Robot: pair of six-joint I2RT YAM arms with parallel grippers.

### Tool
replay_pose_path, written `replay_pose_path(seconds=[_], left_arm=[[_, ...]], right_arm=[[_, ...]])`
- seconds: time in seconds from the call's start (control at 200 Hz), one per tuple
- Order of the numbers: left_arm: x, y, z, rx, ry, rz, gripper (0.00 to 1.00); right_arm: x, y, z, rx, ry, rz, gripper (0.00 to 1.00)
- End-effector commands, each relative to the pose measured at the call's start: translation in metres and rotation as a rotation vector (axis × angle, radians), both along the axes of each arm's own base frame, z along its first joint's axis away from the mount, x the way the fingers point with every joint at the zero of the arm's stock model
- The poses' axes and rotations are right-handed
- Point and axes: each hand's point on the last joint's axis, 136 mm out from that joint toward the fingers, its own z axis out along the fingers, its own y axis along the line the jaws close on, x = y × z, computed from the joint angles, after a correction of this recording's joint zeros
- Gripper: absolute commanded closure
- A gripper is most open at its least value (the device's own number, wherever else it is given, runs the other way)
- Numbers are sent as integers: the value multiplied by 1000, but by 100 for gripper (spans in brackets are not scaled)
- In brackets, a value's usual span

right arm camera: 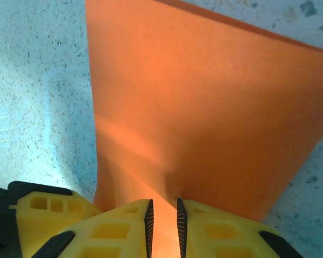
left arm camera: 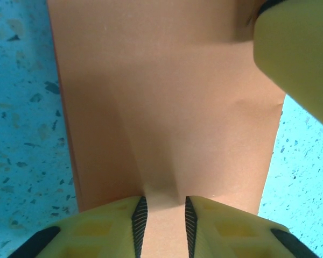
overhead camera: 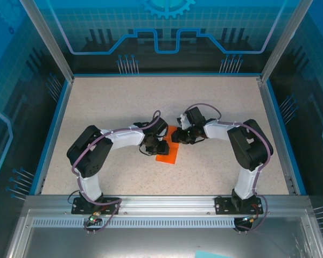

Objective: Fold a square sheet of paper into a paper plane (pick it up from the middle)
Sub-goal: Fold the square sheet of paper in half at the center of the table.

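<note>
the orange paper is seen lying at the middle of the speckled table [overhead camera: 124, 102]. both arms are bent inward over it, so its far end is hidden from above. the left gripper [overhead camera: 157, 146] is set at its left side and the right gripper [overhead camera: 182, 135] at its far right corner.

in the left wrist view the paper is spread flat ahead of the left gripper [left arm camera: 162, 209]. a raised crease is drawn up between the ribbed black pads [left arm camera: 140, 220], which are held a little apart — whether the paper is pressed by them cannot be told. a yellow finger of the right gripper [left arm camera: 299, 54] is seen over the sheet's far right corner.

in the right wrist view the right gripper [right arm camera: 164, 215] is part open over the paper.

the table is bounded by a blue rim [overhead camera: 53, 134] at the side and an aluminium rail [overhead camera: 161, 200] at the near edge.
</note>
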Motion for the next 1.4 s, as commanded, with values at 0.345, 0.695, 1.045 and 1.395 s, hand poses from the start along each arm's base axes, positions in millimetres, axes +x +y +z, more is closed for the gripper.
replay_pose_path(seconds=[0.345,0.695,1.045,1.395], left_arm=[[-2,-7,27,-54,-6,-18,60],[-18,-35,40,-94,-24,-112,59],[-25,-41,18,-93,-15,-145,70],[-28,-22,-6,0,-13,-139,73]], right_arm=[[4,-8,-19,-39,33,-8,78],[-2,-5,-14,-5,53,11,78],[-3,-4,-13,28,65,17,78],[3,-7,-12,30,52,17,76]])
